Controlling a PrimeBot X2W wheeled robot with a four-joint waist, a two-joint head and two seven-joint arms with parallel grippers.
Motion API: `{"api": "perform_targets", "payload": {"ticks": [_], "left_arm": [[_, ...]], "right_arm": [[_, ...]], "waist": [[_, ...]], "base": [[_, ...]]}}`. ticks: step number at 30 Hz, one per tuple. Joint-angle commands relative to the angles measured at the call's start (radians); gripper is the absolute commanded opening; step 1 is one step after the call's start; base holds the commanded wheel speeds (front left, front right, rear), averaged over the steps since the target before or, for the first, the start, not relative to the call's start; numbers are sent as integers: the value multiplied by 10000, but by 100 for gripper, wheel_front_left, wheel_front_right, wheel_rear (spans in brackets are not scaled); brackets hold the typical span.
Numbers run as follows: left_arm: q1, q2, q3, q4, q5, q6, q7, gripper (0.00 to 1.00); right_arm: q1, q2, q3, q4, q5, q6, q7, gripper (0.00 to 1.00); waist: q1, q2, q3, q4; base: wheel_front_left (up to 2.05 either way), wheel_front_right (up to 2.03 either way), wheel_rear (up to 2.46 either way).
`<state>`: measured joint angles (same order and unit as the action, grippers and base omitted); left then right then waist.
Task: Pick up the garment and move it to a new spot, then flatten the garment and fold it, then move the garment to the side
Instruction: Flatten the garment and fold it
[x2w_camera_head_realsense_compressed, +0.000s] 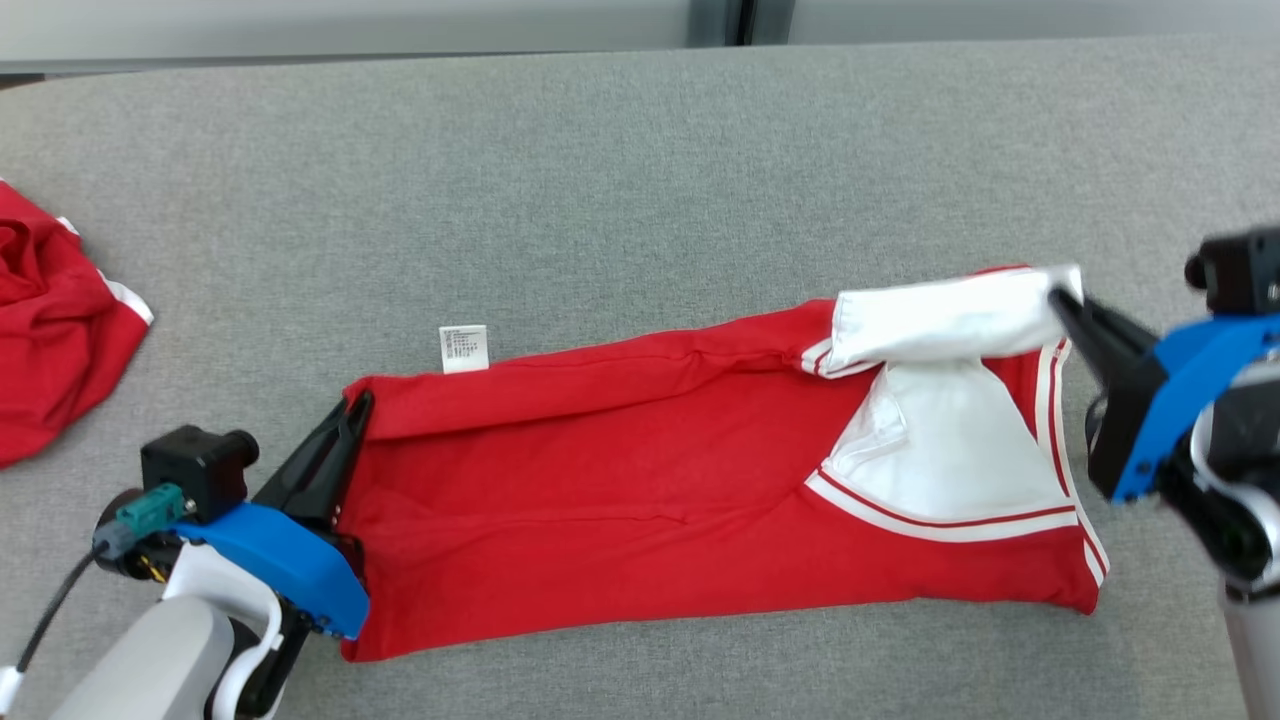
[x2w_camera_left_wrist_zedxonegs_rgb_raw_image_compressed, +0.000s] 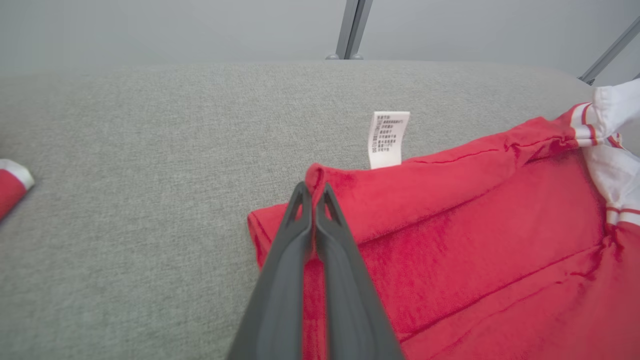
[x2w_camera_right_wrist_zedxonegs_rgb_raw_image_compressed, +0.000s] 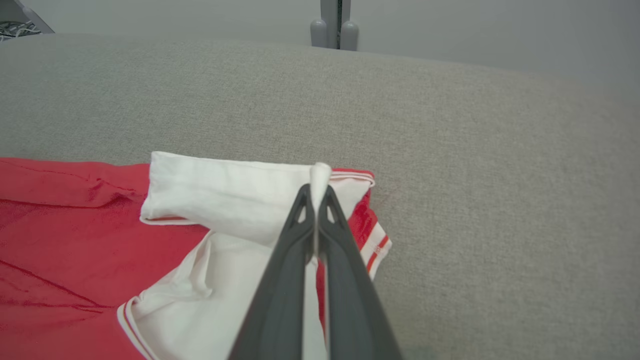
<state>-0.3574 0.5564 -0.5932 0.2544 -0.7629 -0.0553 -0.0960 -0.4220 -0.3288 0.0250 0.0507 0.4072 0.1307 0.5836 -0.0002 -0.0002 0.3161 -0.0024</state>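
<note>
A red garment with a white collar and striped trim lies folded lengthwise across the grey table. My left gripper is shut on its red hem corner at the left end; in the left wrist view the fingertips pinch a fold of red cloth, with a white care label just beyond. My right gripper is shut on the white collar fold at the right end; in the right wrist view a sliver of white cloth sticks out between the closed fingertips.
A second red garment lies bunched at the table's left edge, and its corner shows in the left wrist view. Bare grey table surface stretches behind the folded garment to the far edge.
</note>
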Motion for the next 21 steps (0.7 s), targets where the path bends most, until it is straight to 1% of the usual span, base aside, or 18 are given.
{"api": "perform_targets", "payload": {"ticks": [1, 2, 10, 16, 17, 18, 19, 20, 21], "left_arm": [[169, -62, -30, 76, 104, 101, -171, 0], [169, -62, -30, 76, 104, 101, -171, 0], [417, -240, -47, 368, 332, 514, -665, 0], [488, -408, -171, 646, 439, 642, -918, 0], [498, -436, -158, 694, 432, 667, -943, 4], [537, -477, -155, 744, 401, 674, -971, 19], [585, -520, -141, 794, 337, 709, -988, 47], [648, -572, -110, 839, 278, 748, -997, 99], [700, -599, -88, 872, 232, 784, -998, 100]], "right_arm": [[620, 177, -234, -403, -135, 1, 192, 0], [620, 177, -234, -403, -135, 1, 192, 0], [2432, 957, -812, -1810, -313, 1, 761, 0], [3355, 1334, -955, -2573, -397, 1, 1291, 0], [3480, 1386, -990, -2649, -416, 1, 1390, 0], [3610, 1432, -1018, -2705, -436, 1, 1478, 0], [3714, 1482, -1060, -2745, -446, 1, 1589, 0], [3813, 1488, -1027, -2787, -464, 1, 1729, 9], [3914, 1517, -1033, -2817, -455, 1, 1861, 93]], "waist": [[2, 2, -106, 27], [2, 2, -106, 27], [2, 2, -324, 60], [2, 2, -384, -47], [2, 2, -399, -62], [2, 2, -423, -76], [2, 2, -445, -85], [2, 2, -478, -90], [2, 2, -506, -93]], "base": [[0, 0, 0], [0, 0, 0], [0, 0, 0], [0, 0, 0], [0, 0, 0], [0, 0, 0], [0, 0, 0], [0, 0, 0], [0, 0, 0]]}}
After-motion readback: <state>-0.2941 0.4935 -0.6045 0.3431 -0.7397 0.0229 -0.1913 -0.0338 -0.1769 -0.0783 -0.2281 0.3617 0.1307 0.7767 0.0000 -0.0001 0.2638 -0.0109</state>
